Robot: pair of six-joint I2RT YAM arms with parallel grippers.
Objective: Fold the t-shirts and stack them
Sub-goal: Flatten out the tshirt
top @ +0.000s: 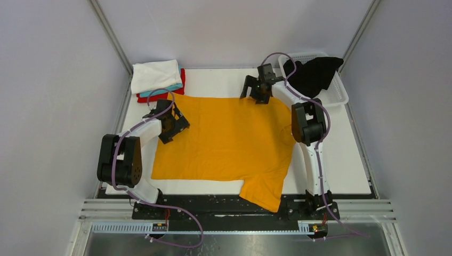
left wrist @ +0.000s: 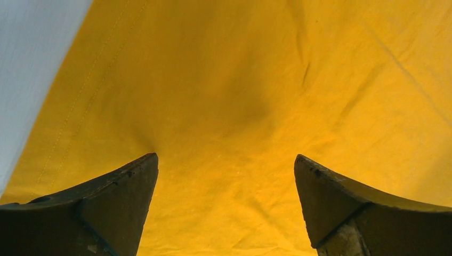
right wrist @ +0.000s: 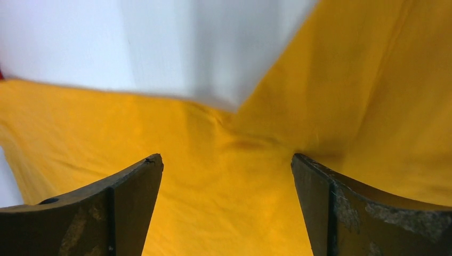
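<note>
A mustard-orange t-shirt (top: 229,138) lies spread flat on the white table (top: 341,154), with one sleeve hanging over the front edge. My left gripper (top: 177,120) is open over the shirt's back left part; in the left wrist view (left wrist: 226,160) only orange cloth (left wrist: 240,80) lies between the fingers. My right gripper (top: 251,95) is open over the shirt's back edge; it is also open in the right wrist view (right wrist: 226,160), over the cloth (right wrist: 106,122). A folded white shirt (top: 155,74) tops a teal shirt (top: 169,87) and a red shirt (top: 160,97) at the back left. A black shirt (top: 314,74) lies in the basket.
The white lattice basket (top: 338,96) stands at the back right corner, beside the right arm. Grey walls close in the table on the left, right and back. Black arm bases sit along the near edge.
</note>
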